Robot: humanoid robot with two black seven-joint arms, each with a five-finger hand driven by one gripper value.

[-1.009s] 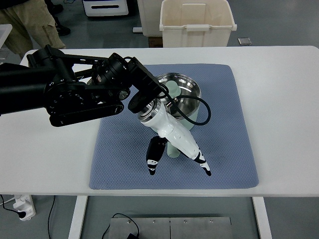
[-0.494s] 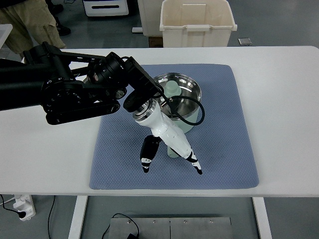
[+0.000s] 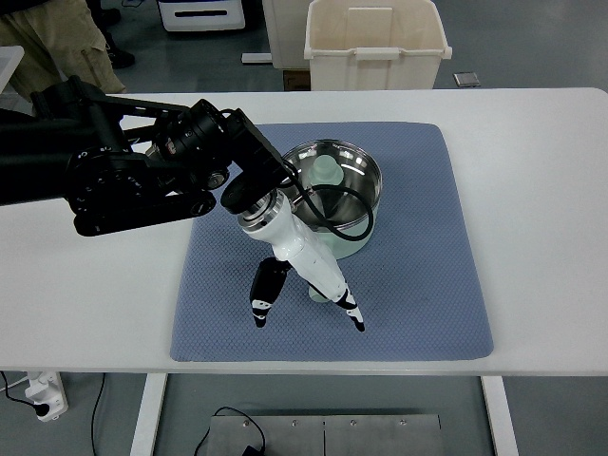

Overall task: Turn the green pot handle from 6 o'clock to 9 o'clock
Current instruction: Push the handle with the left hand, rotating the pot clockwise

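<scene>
— Where is the pot now?

— I see the green pot [image 3: 344, 201] on the blue mat [image 3: 427, 285], in the far half of it, near the middle of the white table [image 3: 541, 190]. It is steel inside, with a pale green knob-like piece [image 3: 328, 172] in it. Its handle [image 3: 319, 288] points toward my side of the table, a little to the left, and only the tip shows.

— And the hand?

— The left arm [image 3: 114, 176] comes in from the left, black, and ends in the white left hand [image 3: 306, 275]. The hand lies over the handle and covers most of it. One finger [image 3: 263, 295] goes down on the left of the handle, another finger [image 3: 348, 307] on the right, so the handle tip is between them. The fingers are spread. I cannot tell if they press on the handle or only stand beside it.

— Anything else in view?

— A cream bin [image 3: 375, 43] stands behind the table, and a person's legs [image 3: 47, 47] at the top left.
</scene>
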